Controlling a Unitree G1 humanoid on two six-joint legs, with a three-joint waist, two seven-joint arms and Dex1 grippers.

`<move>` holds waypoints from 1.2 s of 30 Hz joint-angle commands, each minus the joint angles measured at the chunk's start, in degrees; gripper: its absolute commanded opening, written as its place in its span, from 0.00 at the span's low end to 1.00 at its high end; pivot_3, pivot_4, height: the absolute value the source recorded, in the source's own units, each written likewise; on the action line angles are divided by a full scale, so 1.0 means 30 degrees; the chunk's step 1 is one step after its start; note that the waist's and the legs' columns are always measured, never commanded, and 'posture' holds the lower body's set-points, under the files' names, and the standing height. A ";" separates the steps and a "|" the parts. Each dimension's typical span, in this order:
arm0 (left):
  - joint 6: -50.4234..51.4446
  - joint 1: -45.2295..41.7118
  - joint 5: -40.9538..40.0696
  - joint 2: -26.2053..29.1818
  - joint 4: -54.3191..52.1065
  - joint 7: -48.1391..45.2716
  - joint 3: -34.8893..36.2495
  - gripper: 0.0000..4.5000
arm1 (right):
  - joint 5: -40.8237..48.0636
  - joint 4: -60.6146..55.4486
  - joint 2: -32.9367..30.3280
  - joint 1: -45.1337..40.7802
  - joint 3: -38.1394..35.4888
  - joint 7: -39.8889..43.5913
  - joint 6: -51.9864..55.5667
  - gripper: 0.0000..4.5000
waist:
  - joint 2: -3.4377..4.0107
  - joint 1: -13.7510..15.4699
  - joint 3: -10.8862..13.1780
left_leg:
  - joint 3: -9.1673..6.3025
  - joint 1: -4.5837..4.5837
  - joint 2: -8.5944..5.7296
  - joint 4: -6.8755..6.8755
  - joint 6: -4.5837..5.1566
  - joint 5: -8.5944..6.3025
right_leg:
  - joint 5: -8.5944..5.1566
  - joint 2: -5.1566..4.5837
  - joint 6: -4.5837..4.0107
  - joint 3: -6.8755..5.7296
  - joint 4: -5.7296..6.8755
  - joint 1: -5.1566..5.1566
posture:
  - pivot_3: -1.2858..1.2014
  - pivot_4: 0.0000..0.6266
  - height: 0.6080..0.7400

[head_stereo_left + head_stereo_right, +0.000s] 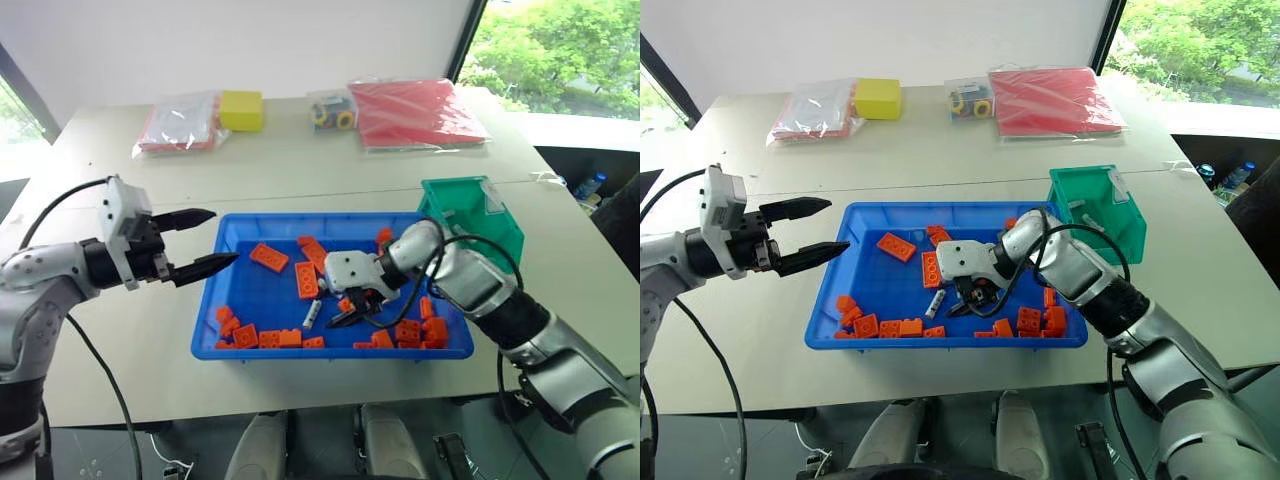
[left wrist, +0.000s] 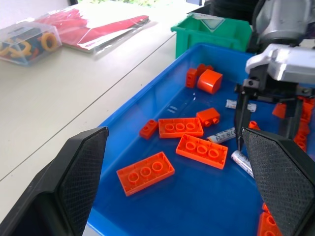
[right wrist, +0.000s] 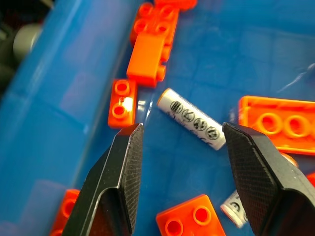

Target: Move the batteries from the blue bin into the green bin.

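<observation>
From the head views, the right arm reaches across its body into the blue bin (image 1: 250, 300), forearm angled down and leftward, the right gripper (image 1: 352, 312) hanging over the tray floor with its fingers apart and nothing between them. A battery (image 1: 312, 315) lies just beside those fingers among orange bricks (image 1: 307, 279). The left arm is bent at the tray's left edge, its left gripper (image 1: 205, 242) roughly level, fingers spread wide and empty. The green bin (image 1: 470, 215) sits at the tray's far right corner.

The left wrist view shows two or three batteries (image 2: 221, 134) near the right gripper's tips; the count is hard to settle.

The right wrist view shows a printed battery lying flat on the blue floor between the parted fingers (image 3: 123, 172), untouched.
</observation>
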 commanded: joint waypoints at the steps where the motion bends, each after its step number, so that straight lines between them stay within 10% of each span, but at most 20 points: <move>1: 0.0111 0.0298 -0.0548 0.0398 -0.1037 0.0082 0.1019 1.00 | -0.1048 0.1632 0.0785 -0.0788 0.0346 0.0624 -0.2126 0.58 | 0.0003 -0.0005 0.0001 | 0.0001 0.0000 0.0000 0.0000 -0.0001 0.0000 | 0.0000 0.0002 0.0000 0.0001 0.0000 -0.0001 | 0.52 0.24 0.96; 9: 0.0308 0.0640 -0.0737 0.0398 -0.1546 0.0347 0.1270 1.00 | -0.2388 0.4091 0.2153 -0.0993 0.0419 0.1194 -0.4012 0.58 | -0.0004 0.0009 0.0000 | -0.0002 0.0004 -0.0001 0.0000 -0.0005 0.0002 | 0.0001 0.0008 -0.0001 0.0003 0.0005 0.0000 | 0.52 0.24 0.96; 15: 0.0420 0.0804 -0.0952 0.0301 -0.1854 0.0585 0.1212 1.00 | -0.1967 0.2543 0.1798 0.0136 -0.0487 0.1103 -0.2736 0.01 | -0.0004 0.0016 -0.0001 | -0.0002 0.0040 0.0000 -0.0002 -0.0006 0.0001 | 0.0001 0.0007 -0.0002 0.0003 0.0006 0.0032 | 0.52 0.24 0.96; 28: 0.0369 0.0705 -0.1489 -0.0325 -0.1782 0.0188 0.0085 1.00 | 0.0694 -0.5240 -0.1635 0.4318 -1.3676 -0.7749 0.8516 0.02 | -0.0001 0.0232 0.0003 | 0.0001 0.0032 -0.0014 -0.0007 -0.0007 -0.0001 | -0.0004 -0.0059 -0.0009 0.0009 -0.0012 0.0041 | 0.52 0.24 0.96; 36: 0.0504 -0.0788 -0.1573 -0.0702 -0.1257 -0.0572 -0.1679 1.00 | 0.0385 -0.4181 -0.2740 0.5929 -1.6268 -1.1440 0.8603 0.02 | 0.0002 0.0006 0.0003 | 0.0031 0.0041 0.0004 -0.0028 -0.0001 0.0002 | -0.0009 -0.0052 -0.0019 0.0024 -0.0014 0.0037 | 0.52 0.24 0.96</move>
